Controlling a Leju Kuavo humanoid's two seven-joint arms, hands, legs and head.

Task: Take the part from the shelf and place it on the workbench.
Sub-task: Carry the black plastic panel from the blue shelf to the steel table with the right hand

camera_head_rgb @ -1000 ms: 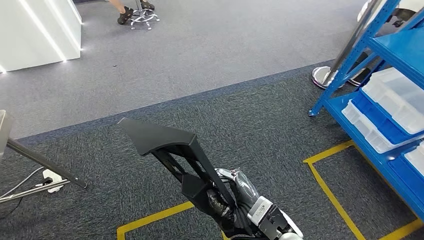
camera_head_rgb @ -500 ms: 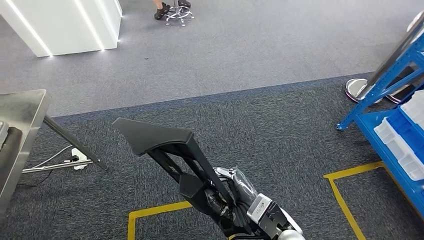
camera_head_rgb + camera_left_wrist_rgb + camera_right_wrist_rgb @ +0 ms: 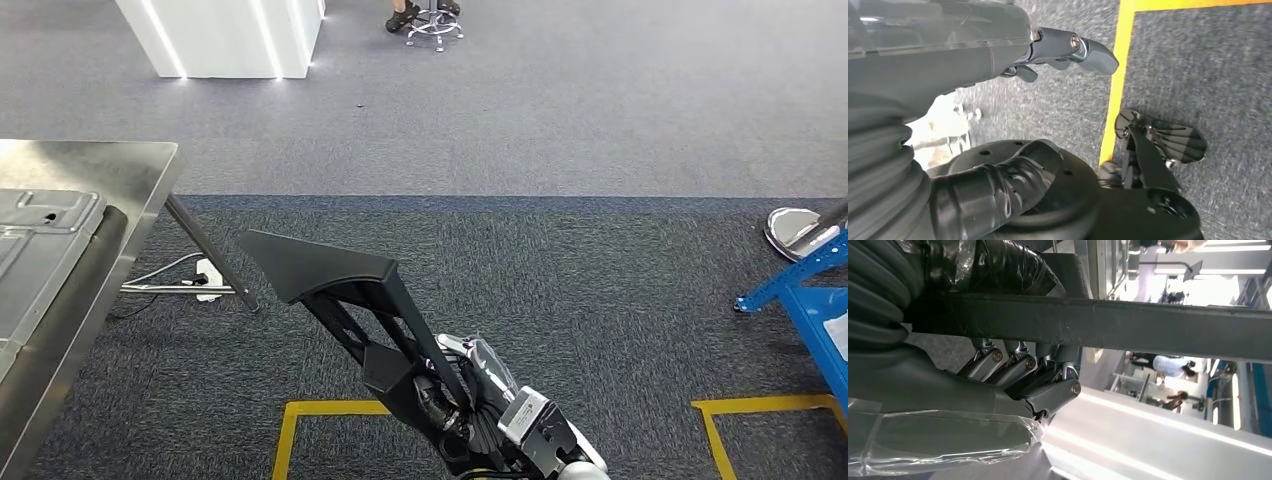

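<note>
A long black part (image 3: 320, 265) with a broad flat head juts up and to the left over the carpet. My right hand (image 3: 455, 400) grips its lower end near the bottom of the head view. In the right wrist view, the fingers (image 3: 1023, 365) wrap around the part's dark bar (image 3: 1158, 322). The steel workbench (image 3: 100, 165) stands at the left edge, some way from the part. Only a corner of the blue shelf (image 3: 815, 300) shows at the far right. My left hand (image 3: 1073, 47) hangs over the floor with its fingers apart and nothing in it.
A grey pressed metal panel (image 3: 40, 235) lies on the workbench. A bench leg and a power strip (image 3: 208, 275) with cables sit under its corner. Yellow floor tape (image 3: 330, 408) runs below the part. A white pillar (image 3: 225, 35) and a stool (image 3: 435, 25) with someone's feet stand far back.
The whole view has swung left: the workbench has come in on the left and the blue shelf has slid off to the right. The part stays in my right hand's grip.
</note>
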